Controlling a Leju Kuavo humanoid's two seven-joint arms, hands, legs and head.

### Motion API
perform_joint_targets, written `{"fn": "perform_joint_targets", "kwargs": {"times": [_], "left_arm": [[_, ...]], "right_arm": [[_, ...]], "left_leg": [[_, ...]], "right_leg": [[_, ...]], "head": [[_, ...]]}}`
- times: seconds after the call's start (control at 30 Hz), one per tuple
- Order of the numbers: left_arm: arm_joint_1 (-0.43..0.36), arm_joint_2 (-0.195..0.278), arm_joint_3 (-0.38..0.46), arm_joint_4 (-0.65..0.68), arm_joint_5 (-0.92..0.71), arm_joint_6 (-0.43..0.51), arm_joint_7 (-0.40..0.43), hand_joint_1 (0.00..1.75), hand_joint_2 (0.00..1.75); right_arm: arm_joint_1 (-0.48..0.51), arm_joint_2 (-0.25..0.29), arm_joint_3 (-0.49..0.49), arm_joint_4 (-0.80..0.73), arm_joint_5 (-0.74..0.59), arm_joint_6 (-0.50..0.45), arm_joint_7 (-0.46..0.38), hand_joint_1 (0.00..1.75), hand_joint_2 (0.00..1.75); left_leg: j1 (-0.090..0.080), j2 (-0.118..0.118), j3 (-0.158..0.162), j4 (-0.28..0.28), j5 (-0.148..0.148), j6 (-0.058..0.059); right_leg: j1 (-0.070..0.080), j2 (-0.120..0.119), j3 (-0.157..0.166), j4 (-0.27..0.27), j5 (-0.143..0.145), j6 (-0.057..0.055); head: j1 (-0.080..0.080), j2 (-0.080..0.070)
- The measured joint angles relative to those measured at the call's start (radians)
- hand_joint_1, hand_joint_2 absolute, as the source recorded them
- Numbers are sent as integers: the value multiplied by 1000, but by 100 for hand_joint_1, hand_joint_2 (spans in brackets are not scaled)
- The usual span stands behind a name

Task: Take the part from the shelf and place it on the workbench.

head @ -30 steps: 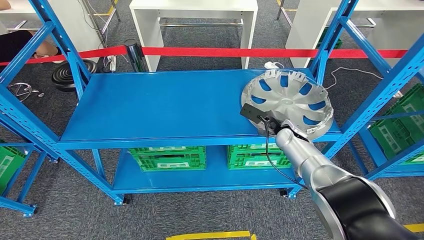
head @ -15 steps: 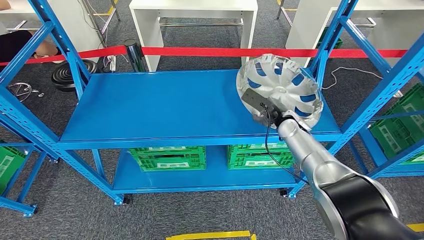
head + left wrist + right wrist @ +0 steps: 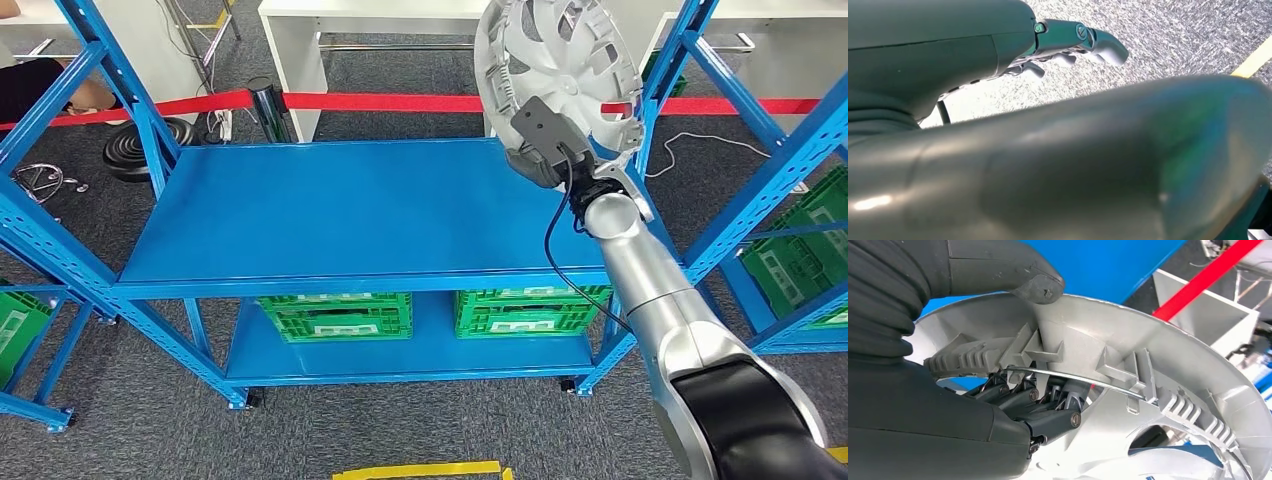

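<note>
Part (image 3: 560, 60) clamped at rim by right hand (image 3: 590, 185) fingers (image 3: 1048, 410), raised above shelf (image 3: 330, 215). Left hand (image 3: 1068, 42) fingers apart, nothing held. Lift step; carry to desk needed next.

No readable text, label, brand, number or sign is found on any surface in the three current views.

Head view bright and even, sharp, overhead light, soft shadows under the shelf (image 3: 330, 215); slight bowing of straight lines at edges. Left wrist view: near arm blurred, floor (image 3: 1173, 35) overexposed; right wrist view sharp up close, background soft.
</note>
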Motion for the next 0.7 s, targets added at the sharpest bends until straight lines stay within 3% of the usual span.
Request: {"fn": "perform_joint_targets", "kwargs": {"times": [0.27,0.7], "left_arm": [[5,0,8,0,-3,3,-13,0,0],[7,0,17,0,-18,9,-16,0,0]], "right_arm": [[20,-20,-8,-81,-50,-1,-28,175,175],[78,-46,-7,-335,-128,44,-25,175,175]], "left_leg": [[0,0,0,0,0,0],[0,0,0,-1,-1,1]], "right_leg": [[0,0,0,0,0,0],[0,0,0,0,-1,0]], "head": [[0,0],[0,0]]}}
